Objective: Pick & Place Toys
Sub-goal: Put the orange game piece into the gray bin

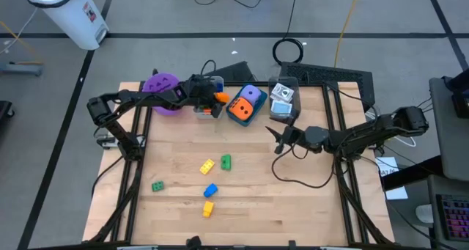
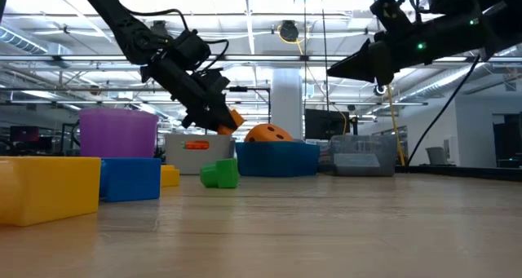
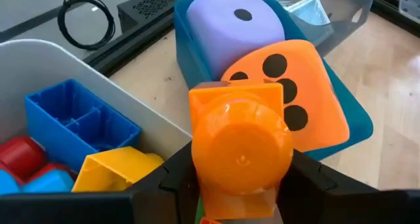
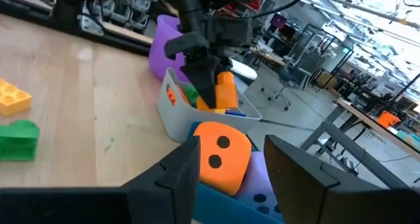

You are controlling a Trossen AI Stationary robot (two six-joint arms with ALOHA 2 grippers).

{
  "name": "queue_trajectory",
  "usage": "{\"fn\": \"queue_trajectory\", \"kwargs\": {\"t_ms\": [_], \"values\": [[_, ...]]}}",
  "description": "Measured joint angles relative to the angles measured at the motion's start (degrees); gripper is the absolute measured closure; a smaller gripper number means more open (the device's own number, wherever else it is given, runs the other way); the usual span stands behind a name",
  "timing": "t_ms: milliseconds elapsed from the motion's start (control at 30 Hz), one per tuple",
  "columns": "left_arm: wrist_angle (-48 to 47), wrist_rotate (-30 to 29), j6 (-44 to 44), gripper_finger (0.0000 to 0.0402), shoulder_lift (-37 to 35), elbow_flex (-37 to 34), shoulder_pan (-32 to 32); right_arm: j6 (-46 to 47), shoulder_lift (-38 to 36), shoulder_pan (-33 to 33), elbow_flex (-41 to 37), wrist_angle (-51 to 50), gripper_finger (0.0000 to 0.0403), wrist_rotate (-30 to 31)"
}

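wooden table (image 1: 293,199); left tool (image 3: 239,184) grips orange brick (image 3: 239,142), studs forward; right tool (image 4: 226,165) released.

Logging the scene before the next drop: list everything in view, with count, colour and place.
purple cup: one, table's far left.
grey bin: one, beside the cup, holding blue, red and yellow bricks.
blue bin: one, centre back, holding the orange die and purple die.
clear bin: one, right of the blue bin, printed cubes inside.
loose bricks: five on the table; green, yellow, green, blue, yellow.
orange brick: one, held over the grey bin.
left gripper: shut on the orange brick.
right gripper: open, empty, near the clear bin.
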Motion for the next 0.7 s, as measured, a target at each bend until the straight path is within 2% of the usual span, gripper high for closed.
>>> {"fn": "queue_trajectory", "kwargs": {"t_ms": [167, 433, 700], "values": [[-3.1, -0.8, 0.6, 0.0241, 0.0, 1.5, 0.0, 0.0, 0.0, 0.0, -0.8, 1.1, 0.0243, 0.0], [-19.7, -10.4, 3.9, 0.0241, 0.0, 8.8, -1.6, -0.1, 0.0, 0.0, -0.8, 1.1, 0.0243, 0.0], [-27.2, -11.7, 2.7, 0.024, 0.0, 9.8, -1.8, 0.8, 0.0, 0.0, -0.8, 1.1, 0.0243, 0.0]]}}
